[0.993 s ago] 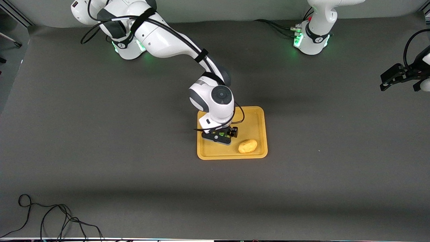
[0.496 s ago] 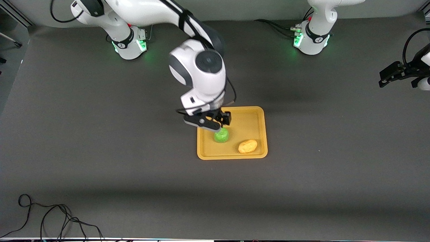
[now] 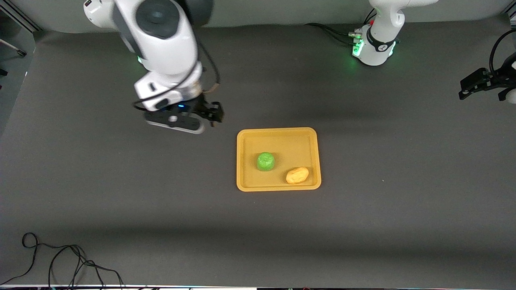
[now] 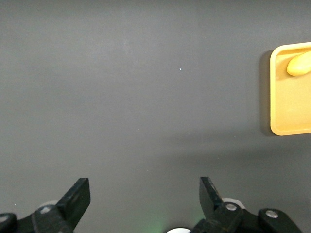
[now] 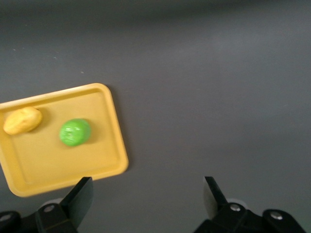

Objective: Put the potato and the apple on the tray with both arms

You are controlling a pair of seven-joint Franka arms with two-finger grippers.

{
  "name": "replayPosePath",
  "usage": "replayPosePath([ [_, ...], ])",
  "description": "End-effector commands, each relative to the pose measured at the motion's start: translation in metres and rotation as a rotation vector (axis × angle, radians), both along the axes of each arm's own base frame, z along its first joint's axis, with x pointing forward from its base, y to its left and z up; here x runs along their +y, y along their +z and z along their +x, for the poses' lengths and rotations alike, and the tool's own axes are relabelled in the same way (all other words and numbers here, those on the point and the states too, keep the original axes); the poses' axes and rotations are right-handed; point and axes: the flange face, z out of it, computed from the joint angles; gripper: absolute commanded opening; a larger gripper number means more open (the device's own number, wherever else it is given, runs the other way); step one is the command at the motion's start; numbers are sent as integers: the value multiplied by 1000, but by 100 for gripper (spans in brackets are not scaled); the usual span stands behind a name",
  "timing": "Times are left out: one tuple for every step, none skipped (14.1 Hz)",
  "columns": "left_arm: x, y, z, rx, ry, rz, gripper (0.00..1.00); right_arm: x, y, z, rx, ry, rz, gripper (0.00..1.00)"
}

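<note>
Right gripper [image 3: 189, 121] hangs in the air over bare table mat [image 3: 121, 181], off the tray's corner toward the right arm's end of the table. Fingers spread wide, nothing between them; confirmed in the right wrist view [image 5: 146, 199].

Tray [image 3: 300, 141] sits mid-table. Apple [image 3: 265, 161] rests on it, upright, on the side toward the right arm. Potato [image 3: 297, 175] lies on the tray just beside the apple, slightly nearer the front camera, close to the tray's rim. The two are not touching. Both lie well apart from the right gripper.

Left gripper [image 3: 481, 82] waits in the air at the left arm's end of the table, well apart from the tray. Left wrist view shows it [image 4: 143, 204] spread wide, empty.
</note>
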Motion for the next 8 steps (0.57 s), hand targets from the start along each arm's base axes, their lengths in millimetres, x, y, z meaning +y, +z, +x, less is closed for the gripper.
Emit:
replayPosePath([
  [10, 9, -2, 2, -29, -7, 100, -111, 25, -9, 36, 72, 77, 100],
  [17, 9, -2, 2, -23, -9, 100, -148, 31, -8, 36, 104, 81, 100],
  [18, 10, -3, 1, -25, -10, 100, -182, 36, -6, 37, 124, 85, 100],
  [18, 10, -3, 1, -29, -10, 100, -210, 41, -4, 36, 150, 88, 100],
  [18, 11, -3, -1, -29, -10, 100, -236, 44, -1, 31, 171, 90, 100],
  [18, 11, -3, -2, -29, -10, 100, -268, 44, 4, 33, 181, 91, 100],
  [19, 10, -2, -2, -28, -10, 100, -294, 44, 6, 34, 195, 92, 100],
  [19, 9, -2, 1, -26, -11, 100, -315, 44, 7, 34, 192, 93, 100],
])
